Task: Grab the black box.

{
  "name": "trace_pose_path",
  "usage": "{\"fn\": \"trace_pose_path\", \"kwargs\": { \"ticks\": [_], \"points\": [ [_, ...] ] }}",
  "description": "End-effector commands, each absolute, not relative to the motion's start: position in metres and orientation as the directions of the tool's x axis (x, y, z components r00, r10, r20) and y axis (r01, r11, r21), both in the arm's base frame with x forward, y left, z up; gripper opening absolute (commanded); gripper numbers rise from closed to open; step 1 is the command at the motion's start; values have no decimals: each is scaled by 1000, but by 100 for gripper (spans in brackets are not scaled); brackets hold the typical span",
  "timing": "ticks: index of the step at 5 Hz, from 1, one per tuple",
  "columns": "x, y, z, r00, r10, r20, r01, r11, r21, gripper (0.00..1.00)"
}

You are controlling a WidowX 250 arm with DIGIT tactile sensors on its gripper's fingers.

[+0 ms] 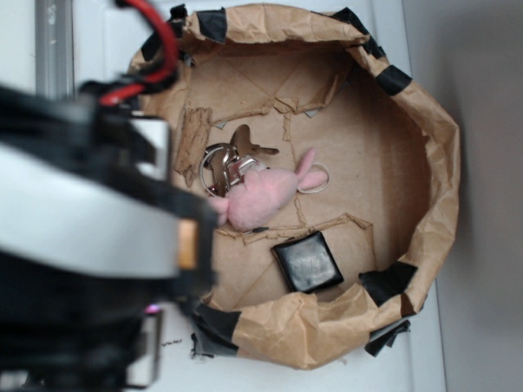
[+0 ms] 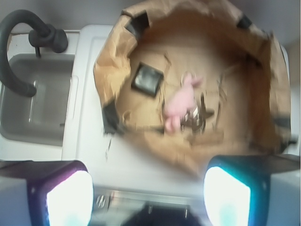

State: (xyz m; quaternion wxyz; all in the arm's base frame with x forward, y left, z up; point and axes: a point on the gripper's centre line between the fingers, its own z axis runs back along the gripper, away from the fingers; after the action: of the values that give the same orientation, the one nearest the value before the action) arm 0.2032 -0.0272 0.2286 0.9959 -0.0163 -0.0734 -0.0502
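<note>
The black box [image 1: 308, 261] is a small glossy square lying flat on the floor of a brown paper bowl [image 1: 425, 122], near its front wall, just below the pink plush toy [image 1: 261, 200]. In the wrist view the black box [image 2: 147, 79] lies left of the plush [image 2: 179, 103], far ahead of the fingers. My gripper [image 2: 148, 195] is open and empty, its lit fingertips [image 2: 70, 197] wide apart, high above the white surface outside the bowl's near rim. In the exterior view only the arm's body [image 1: 90, 245] shows, left of the bowl.
A metal key ring with keys [image 1: 225, 167] lies beside the plush. Black tape strips [image 1: 384, 282] hold the paper bowl's rim. A sink [image 2: 35, 99] with a black faucet [image 2: 19, 47] lies left of the white counter [image 2: 87, 141] in the wrist view.
</note>
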Motion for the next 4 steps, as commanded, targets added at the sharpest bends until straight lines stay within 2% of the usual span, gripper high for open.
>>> {"fn": "trace_pose_path", "kwargs": {
  "ticks": [1, 2, 3, 4],
  "points": [
    [246, -24, 183, 880, -436, 187, 433, 899, 60, 100],
    [250, -7, 166, 811, -541, 222, 525, 841, 131, 100],
    [244, 16, 169, 876, -380, 296, 374, 924, 80, 100],
    [244, 16, 169, 876, -380, 296, 374, 924, 80, 100]
  ]
}}
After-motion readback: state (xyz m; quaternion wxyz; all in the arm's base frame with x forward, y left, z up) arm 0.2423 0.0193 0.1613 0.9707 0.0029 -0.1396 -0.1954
